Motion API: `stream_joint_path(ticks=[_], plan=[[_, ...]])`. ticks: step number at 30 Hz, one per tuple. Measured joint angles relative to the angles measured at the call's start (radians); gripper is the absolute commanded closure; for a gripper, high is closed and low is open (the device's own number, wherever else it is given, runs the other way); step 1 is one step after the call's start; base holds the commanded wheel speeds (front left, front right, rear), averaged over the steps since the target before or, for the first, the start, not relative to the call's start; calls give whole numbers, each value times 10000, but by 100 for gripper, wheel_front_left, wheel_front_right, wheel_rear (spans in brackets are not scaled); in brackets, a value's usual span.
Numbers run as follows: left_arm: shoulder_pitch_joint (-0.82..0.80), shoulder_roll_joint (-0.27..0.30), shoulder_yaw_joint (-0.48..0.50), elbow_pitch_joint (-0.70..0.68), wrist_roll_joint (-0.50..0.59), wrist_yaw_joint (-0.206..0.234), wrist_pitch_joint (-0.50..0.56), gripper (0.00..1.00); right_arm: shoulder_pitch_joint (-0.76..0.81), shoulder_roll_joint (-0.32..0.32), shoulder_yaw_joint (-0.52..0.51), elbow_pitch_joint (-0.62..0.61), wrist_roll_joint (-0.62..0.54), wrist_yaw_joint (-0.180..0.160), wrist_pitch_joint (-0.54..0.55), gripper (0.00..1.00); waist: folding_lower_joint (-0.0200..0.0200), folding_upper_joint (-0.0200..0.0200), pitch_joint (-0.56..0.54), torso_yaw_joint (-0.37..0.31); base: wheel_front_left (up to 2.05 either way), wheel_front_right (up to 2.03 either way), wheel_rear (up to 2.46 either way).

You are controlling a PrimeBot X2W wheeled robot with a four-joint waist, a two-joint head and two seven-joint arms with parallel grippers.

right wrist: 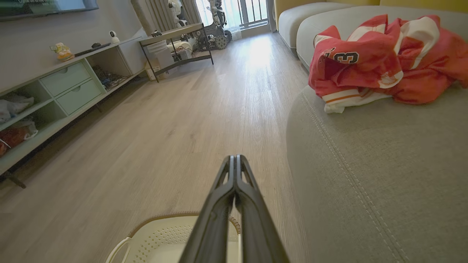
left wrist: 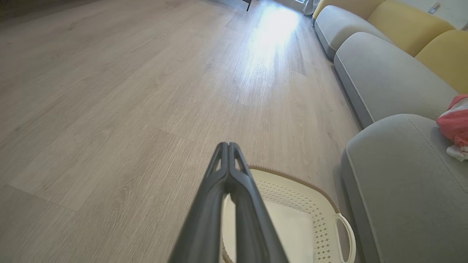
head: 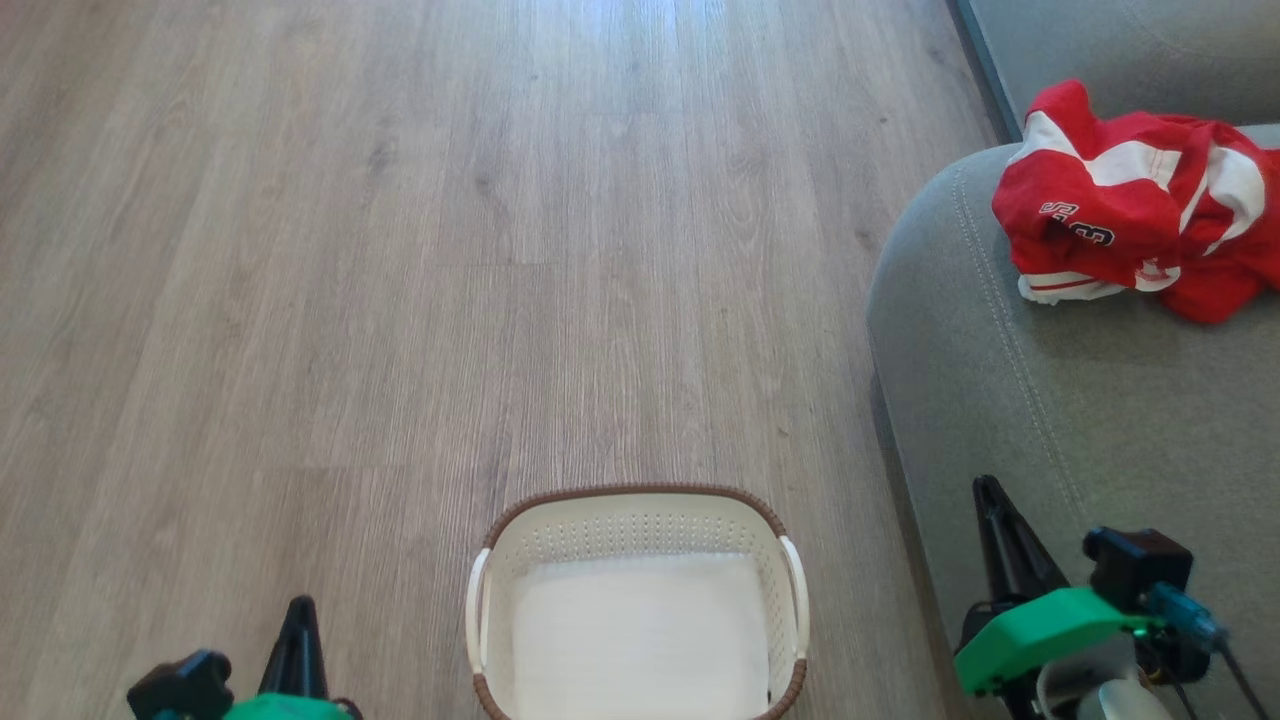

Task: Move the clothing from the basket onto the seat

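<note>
Wood-look floor [head: 400, 250] in pale grey-brown planks takes up the left and middle of the head view. Low at the left, the left gripper [head: 299, 610] has its two dark fingers pressed together with nothing between them. In its wrist view they come to a single point above the floor, just past the basket's rim.

The basket [head: 640, 497] stands on the floor at bottom centre, between the two grippers. It is cream, with perforated walls, a brown woven-look rim and white side handles, and its smooth pale bottom is in plain view.

To its right, the right gripper [head: 990, 495] is likewise closed tight on nothing, beside the rounded edge of the seat [head: 1050, 420]. The seat is grey fabric with a stitched seam along its edge.

The clothing [head: 1120, 215] lies on the seat at the far right, well apart from the basket. It is a crumpled red heap with white panels and striped trim. One fold carries a dark, white-edged "3"; the marks beside it are too creased to read.
</note>
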Motion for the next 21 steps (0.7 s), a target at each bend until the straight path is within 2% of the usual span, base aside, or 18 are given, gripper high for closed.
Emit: stream_joint_path(ticks=[21], plan=[[-408,-213,562,48,-2056,-531,673,100,-148,0,-301,-96,2591,0,627,100,0,0,49,-18,0,0,0]])
